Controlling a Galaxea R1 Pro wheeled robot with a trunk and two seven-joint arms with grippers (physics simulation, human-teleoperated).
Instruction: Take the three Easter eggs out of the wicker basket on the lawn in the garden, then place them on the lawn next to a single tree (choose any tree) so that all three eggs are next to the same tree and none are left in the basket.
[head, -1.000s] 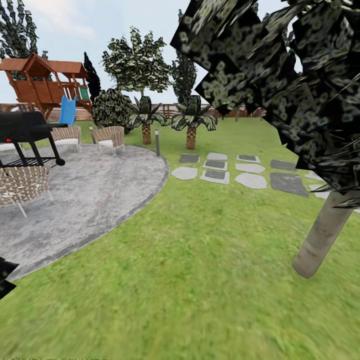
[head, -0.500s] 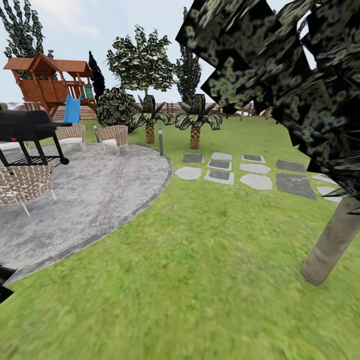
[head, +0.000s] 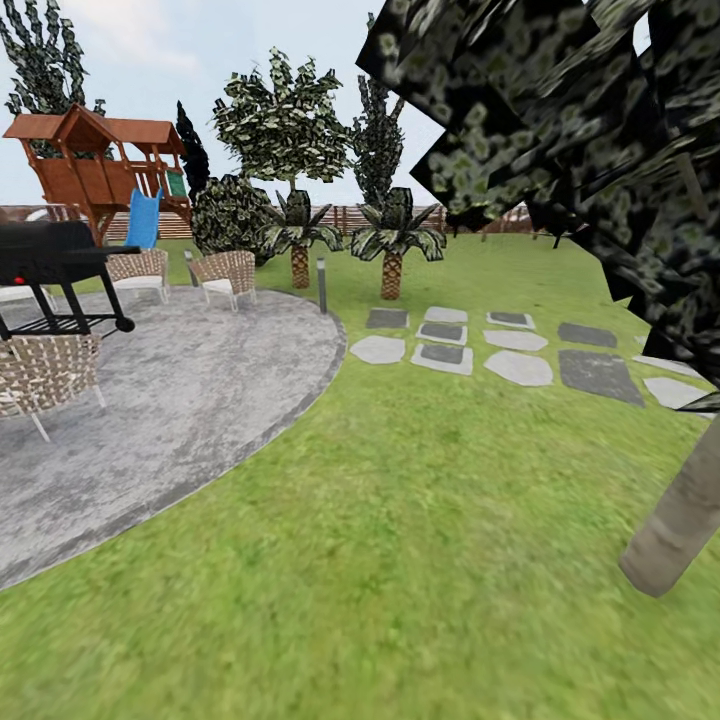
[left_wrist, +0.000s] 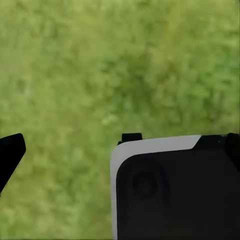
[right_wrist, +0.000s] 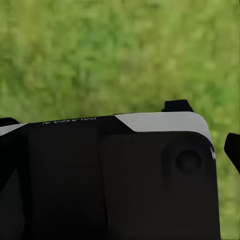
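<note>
The Easter eggs and the wicker basket are out of view. In the head view the green lawn (head: 400, 520) spreads across the garden in front of me. A tree with a thick grey-brown trunk (head: 680, 520) stands close at the right edge, its dark crown (head: 560, 120) hanging over the upper right. The left wrist view looks down on grass (left_wrist: 100, 75), with one black fingertip (left_wrist: 10, 155) at the picture's edge and a black-and-white robot part (left_wrist: 175, 190) beside it. A black fingertip (right_wrist: 233, 150) also shows in the right wrist view, over grass.
A round grey paved patio (head: 150, 420) lies at left with a black grill (head: 50, 260) and wicker chairs (head: 45, 370). Grey stepping stones (head: 440, 355) cross the lawn ahead. Two short palms (head: 392, 245), a lamp post (head: 322, 285) and a wooden playset (head: 95, 170) stand further back.
The whole head picture has shifted, so the camera moved: the trunk now sits further right and lower, and a dark shape at the lower left edge has left the frame.
</note>
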